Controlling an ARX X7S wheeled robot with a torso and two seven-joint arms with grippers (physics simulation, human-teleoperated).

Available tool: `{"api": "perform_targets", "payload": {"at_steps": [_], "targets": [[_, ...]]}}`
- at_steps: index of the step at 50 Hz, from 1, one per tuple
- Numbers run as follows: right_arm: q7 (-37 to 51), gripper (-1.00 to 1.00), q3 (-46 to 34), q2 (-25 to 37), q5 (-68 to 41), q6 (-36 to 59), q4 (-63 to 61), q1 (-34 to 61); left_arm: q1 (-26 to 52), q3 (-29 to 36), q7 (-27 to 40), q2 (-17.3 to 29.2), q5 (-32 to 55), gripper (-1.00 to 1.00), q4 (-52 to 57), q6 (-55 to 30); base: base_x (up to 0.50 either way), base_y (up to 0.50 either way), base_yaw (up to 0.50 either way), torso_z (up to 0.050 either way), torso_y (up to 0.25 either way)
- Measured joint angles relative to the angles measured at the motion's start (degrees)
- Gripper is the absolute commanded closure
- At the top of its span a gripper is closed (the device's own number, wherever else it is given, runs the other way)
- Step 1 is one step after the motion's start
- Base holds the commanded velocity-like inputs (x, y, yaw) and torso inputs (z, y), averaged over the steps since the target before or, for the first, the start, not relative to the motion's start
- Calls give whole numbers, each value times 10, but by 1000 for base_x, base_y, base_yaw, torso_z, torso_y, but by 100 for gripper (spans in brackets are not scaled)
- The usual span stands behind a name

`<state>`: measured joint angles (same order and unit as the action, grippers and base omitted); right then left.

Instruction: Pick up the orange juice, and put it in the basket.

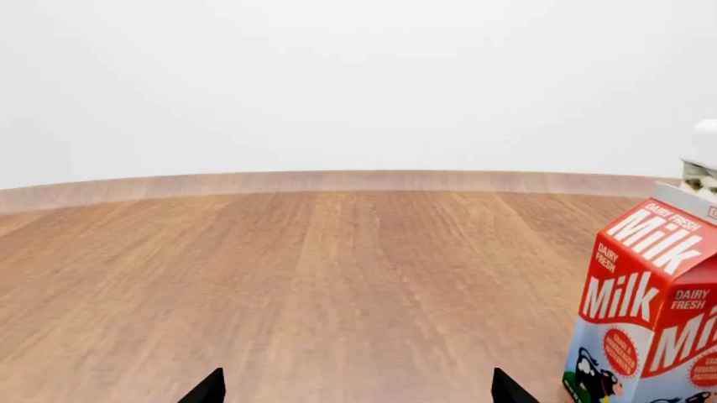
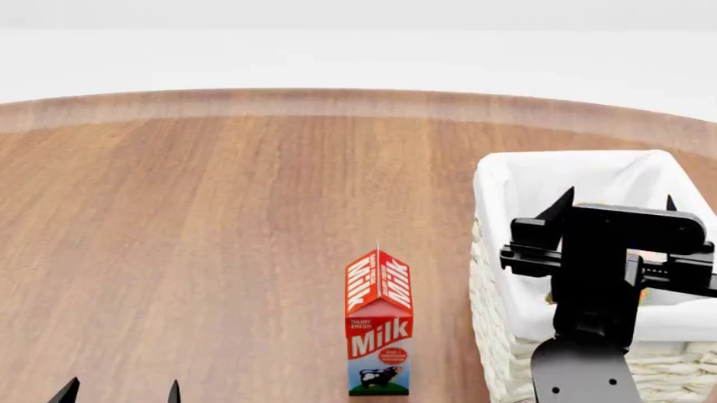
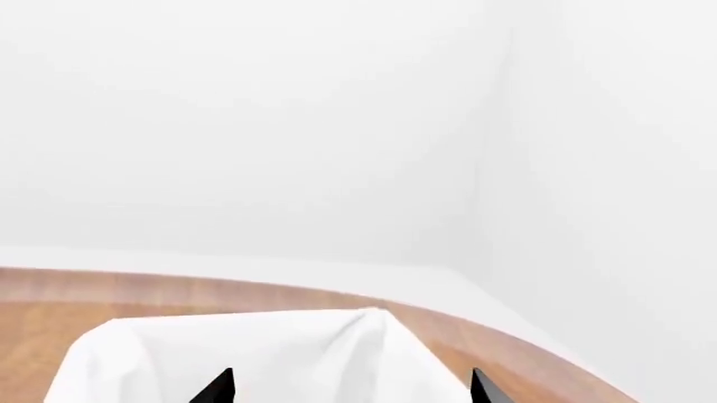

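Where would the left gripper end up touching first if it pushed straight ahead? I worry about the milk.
Probably nothing: the left gripper faces bare table; the milk carton stands off to the side.

Matt wood-grain table (image 2: 201, 235), woven wicker basket (image 2: 493, 336) with smooth white cloth liner, printed paper milk carton (image 2: 378, 323)
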<state>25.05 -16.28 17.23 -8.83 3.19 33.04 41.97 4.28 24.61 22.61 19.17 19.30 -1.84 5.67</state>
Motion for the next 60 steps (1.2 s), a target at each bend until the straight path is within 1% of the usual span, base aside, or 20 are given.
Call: {"api": "perform_targets", "payload": {"at_steps": [14, 36, 60], "targets": [[2, -100, 5, 13, -13, 30, -87, -30, 0, 1, 1, 1, 1, -100, 0, 1, 0, 0, 0, 0, 0], [9, -100, 20, 49, -44, 84, -273, -98, 1, 4, 3, 2, 2, -100, 0, 1, 0, 0, 0, 0, 0], [17, -100, 29, 73, -64, 111, -391, -146, 2, 6, 5, 4, 4, -100, -1, 2, 0, 0, 0, 0, 0]]}}
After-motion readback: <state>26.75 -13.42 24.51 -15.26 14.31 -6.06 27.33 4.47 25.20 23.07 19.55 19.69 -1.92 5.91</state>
